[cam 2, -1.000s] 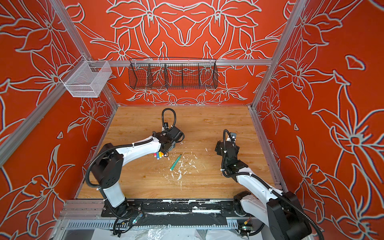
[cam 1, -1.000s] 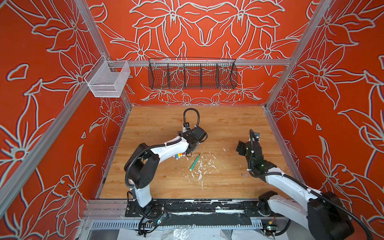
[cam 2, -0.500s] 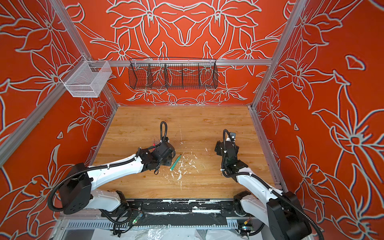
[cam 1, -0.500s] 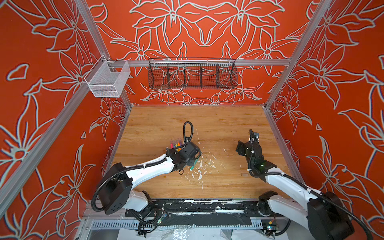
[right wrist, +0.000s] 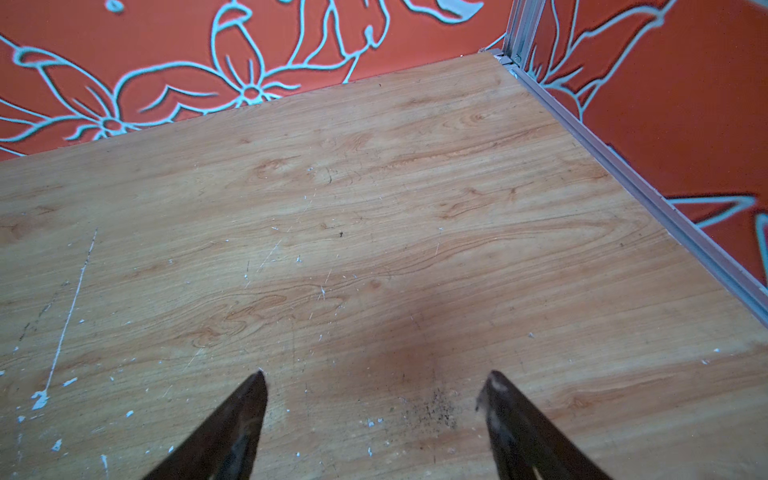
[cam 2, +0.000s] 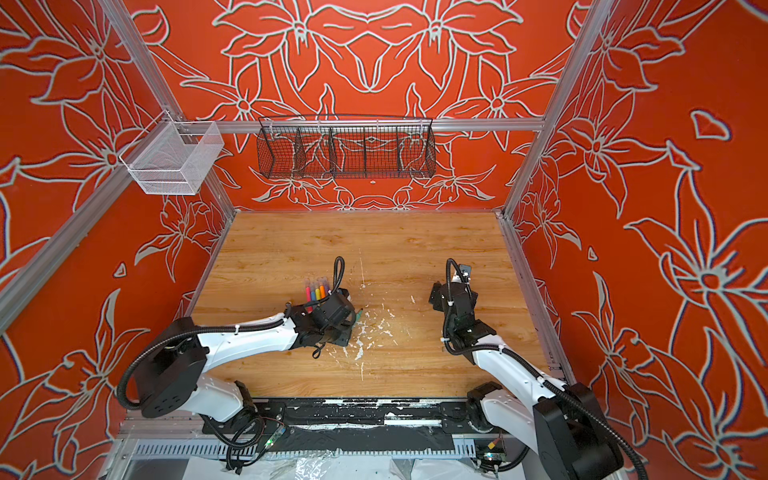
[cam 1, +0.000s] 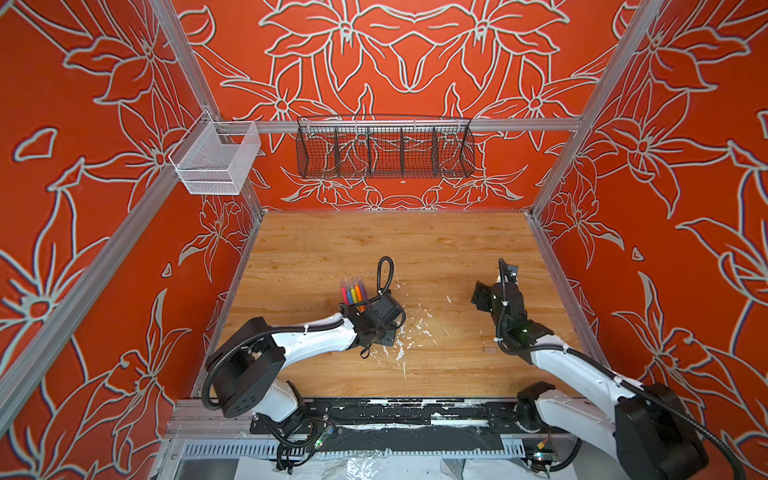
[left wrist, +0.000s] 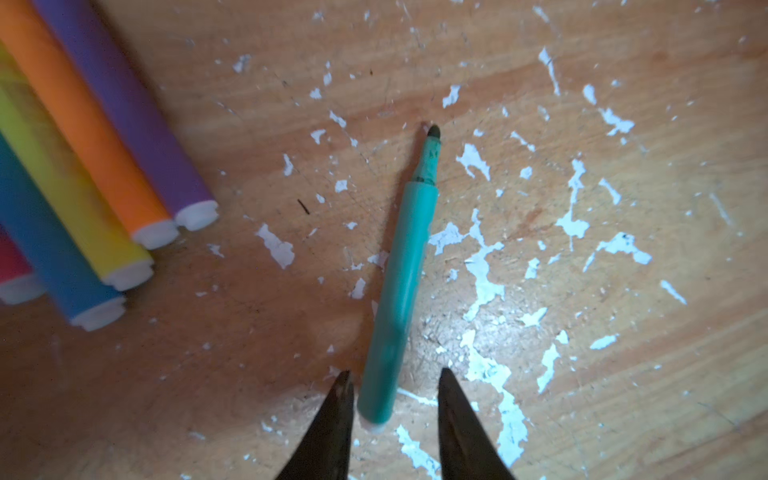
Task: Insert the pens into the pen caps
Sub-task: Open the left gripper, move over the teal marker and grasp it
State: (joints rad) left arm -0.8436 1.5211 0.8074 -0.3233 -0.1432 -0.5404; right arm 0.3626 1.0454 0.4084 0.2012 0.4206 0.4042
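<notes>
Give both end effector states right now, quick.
Left end effector: open, jaws straddling the back end of the green pen, not clamped.
Right end effector: open, empty, above the table.

The left arm (cam 1: 309, 341) stretches low from its base toward the middle of the tabletop (cam 1: 436, 249), wrist bent downward; the left end effector (left wrist: 395, 374) points down close to the surface, jaws narrowly apart; the right arm (cam 1: 582, 370) angles up on the right; the right end effector (right wrist: 377, 373) hangs above the surface, jaws wide apart.
</notes>
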